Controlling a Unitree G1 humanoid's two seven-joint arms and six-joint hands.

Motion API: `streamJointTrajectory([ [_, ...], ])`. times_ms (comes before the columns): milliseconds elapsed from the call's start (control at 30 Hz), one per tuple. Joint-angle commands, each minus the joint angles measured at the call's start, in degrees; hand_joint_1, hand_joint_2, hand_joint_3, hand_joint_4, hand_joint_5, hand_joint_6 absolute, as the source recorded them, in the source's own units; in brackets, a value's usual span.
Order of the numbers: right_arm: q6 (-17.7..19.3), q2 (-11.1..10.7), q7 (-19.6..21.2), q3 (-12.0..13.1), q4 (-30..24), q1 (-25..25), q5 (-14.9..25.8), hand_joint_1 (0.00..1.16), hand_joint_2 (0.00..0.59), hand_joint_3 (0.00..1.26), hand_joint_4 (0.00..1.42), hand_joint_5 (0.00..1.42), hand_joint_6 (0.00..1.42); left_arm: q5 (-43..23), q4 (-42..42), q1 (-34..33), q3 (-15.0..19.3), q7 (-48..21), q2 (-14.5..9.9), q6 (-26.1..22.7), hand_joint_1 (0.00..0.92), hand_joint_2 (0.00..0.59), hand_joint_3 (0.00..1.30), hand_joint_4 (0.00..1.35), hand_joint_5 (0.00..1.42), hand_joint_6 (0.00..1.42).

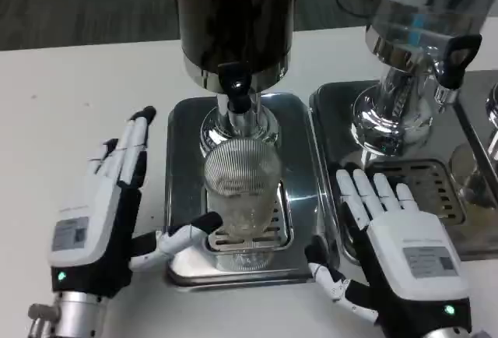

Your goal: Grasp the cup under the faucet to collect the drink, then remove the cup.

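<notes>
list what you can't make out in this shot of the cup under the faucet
- Drink level in the cup: head view, ribbed clear glass blurs it.
- Top of the dark dispenser: cut off by the upper edge.
- Whether the left hand touches the cup: its thumb lies close, contact unclear.
- Right hand: wrist cut off at the bottom edge.

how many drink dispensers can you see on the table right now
2. A dark dispenser stands behind the ribbed cup at centre; a clear dispenser stands to the right. Another chrome base at the right edge may belong to a third.
</notes>
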State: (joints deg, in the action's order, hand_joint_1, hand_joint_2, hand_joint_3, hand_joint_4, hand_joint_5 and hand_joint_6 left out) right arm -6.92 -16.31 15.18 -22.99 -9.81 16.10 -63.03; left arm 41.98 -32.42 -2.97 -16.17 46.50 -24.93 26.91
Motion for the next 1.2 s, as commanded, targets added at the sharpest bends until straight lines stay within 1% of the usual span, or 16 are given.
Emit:
streamJointTrajectory([
  [33, -2.0, -0.1, -1.4, -0.4, 0.3, -0.8, -1.2, 0.19, 0.346, 0.00, 0.00, 0.00, 0.00, -2.1, 2.8, 3.5, 2.9, -0.6, -2.0, 1.1, 0.000, 0.006, 0.00, 0.00, 0.10, 0.03],
  [100, -2.0, -0.7, -0.9, -1.5, 0.1, -1.0, -3.3, 0.19, 0.346, 0.00, 0.00, 0.00, 0.00, -3.2, 3.6, 4.2, 4.0, -1.2, -2.1, 1.5, 0.000, 0.002, 0.00, 0.00, 0.06, 0.03],
  [167, -1.6, -0.9, -1.5, -1.5, 0.5, -1.3, -2.8, 0.18, 0.335, 0.00, 0.00, 0.00, 0.00, -5.1, 4.8, 4.5, 5.0, -3.2, -2.1, 2.3, 0.000, 0.001, 0.00, 0.00, 0.01, 0.00],
  [233, -0.8, -1.2, -0.5, -1.2, 0.6, -1.3, -2.0, 0.18, 0.338, 0.00, 0.00, 0.00, 0.00, -7.5, 6.9, 5.3, 6.2, -5.2, -2.4, 4.4, 0.000, 0.000, 0.00, 0.00, 0.00, 0.00],
  [333, -0.4, -1.5, 0.0, -1.2, 0.6, -1.0, -2.0, 0.18, 0.341, 0.00, 0.00, 0.00, 0.00, -10.9, 10.9, 7.0, 8.5, -7.4, -2.2, 7.3, 0.000, 0.005, 0.00, 0.00, 0.09, 0.08],
  [400, 0.2, -2.1, 0.5, -1.6, 0.7, -0.8, -2.2, 0.18, 0.342, 0.00, 0.00, 0.00, 0.00, -14.9, 13.0, 7.9, 9.9, -10.8, -1.8, 9.8, 0.000, 0.005, 0.00, 0.00, 0.09, 0.08],
  [500, 0.6, -2.7, 0.4, -1.9, 0.4, -0.6, -2.2, 0.18, 0.342, 0.00, 0.00, 0.00, 0.00, -26.6, 13.6, 7.1, 10.8, -21.2, -2.2, 16.1, 0.000, 0.029, 0.00, 0.00, 0.05, 0.02],
  [533, 0.6, -2.8, 0.1, -1.8, 0.4, -0.6, -1.8, 0.18, 0.342, 0.00, 0.00, 0.00, 0.00, -31.3, 13.5, 6.6, 10.9, -26.0, -2.3, 17.7, 0.000, 0.031, 0.00, 0.00, 0.02, 0.00],
  [567, 0.5, -2.7, 0.0, -1.8, 0.4, -0.5, -1.7, 0.18, 0.341, 0.00, 0.00, 0.00, 0.00, -36.6, 12.7, 5.5, 10.3, -32.2, -3.4, 19.2, 0.000, 0.032, 0.00, 0.00, 0.00, 0.00],
  [633, 0.6, -2.4, 1.1, -1.8, 0.4, -0.1, -1.7, 0.18, 0.343, 0.00, 0.00, 0.00, 0.00, -43.7, 11.5, 4.2, 10.4, -41.5, -4.4, 20.9, 0.000, 0.032, 0.00, 0.00, 0.00, 0.00],
  [700, 0.5, -2.2, 1.3, -1.8, 0.5, -0.1, -1.4, 0.20, 0.355, 0.00, 0.00, 0.00, 0.00, -49.1, 11.3, 3.8, 11.1, -48.5, -4.1, 21.0, 0.000, 0.030, 0.00, 0.00, 0.00, 0.00],
  [800, 0.5, -2.2, 0.9, -1.9, 0.4, -0.1, -1.1, 0.20, 0.356, 0.00, 0.00, 0.00, 0.00, -61.0, 11.7, 2.3, 11.4, -62.4, -3.0, 17.6, 0.000, 0.029, 0.00, 0.00, 0.00, 0.00],
  [867, 0.7, -2.3, 1.0, -1.9, 0.4, -0.2, -1.0, 0.20, 0.356, 0.00, 0.00, 0.00, 0.00, -65.5, 11.7, 0.0, 11.8, -69.7, -2.2, 14.9, 0.000, 0.029, 0.00, 0.00, 0.00, 0.00],
  [967, 0.4, -1.9, 1.4, -2.0, 0.5, -0.2, -0.9, 0.23, 0.360, 0.00, 0.00, 0.00, 0.00, -66.8, 12.0, -2.4, 13.1, -75.2, -1.0, 12.6, 0.000, 0.030, 0.00, 0.00, 0.05, 0.01],
  [1100, -0.1, -1.5, 1.2, -1.7, 0.2, 0.6, -0.1, 0.24, 0.363, 0.00, 0.00, 0.00, 0.00, -65.8, 12.4, -4.8, 14.3, -78.9, 1.0, 10.4, 0.000, 0.031, 0.00, 0.00, 0.09, 0.04],
  [1200, -0.1, -1.3, 1.5, -1.7, -0.2, 1.1, -0.2, 0.24, 0.365, 0.00, 0.00, 0.00, 0.00, -65.0, 11.6, -7.1, 14.6, -80.9, 2.9, 8.8, 0.000, 0.035, 0.06, 0.00, 0.10, 0.06],
])
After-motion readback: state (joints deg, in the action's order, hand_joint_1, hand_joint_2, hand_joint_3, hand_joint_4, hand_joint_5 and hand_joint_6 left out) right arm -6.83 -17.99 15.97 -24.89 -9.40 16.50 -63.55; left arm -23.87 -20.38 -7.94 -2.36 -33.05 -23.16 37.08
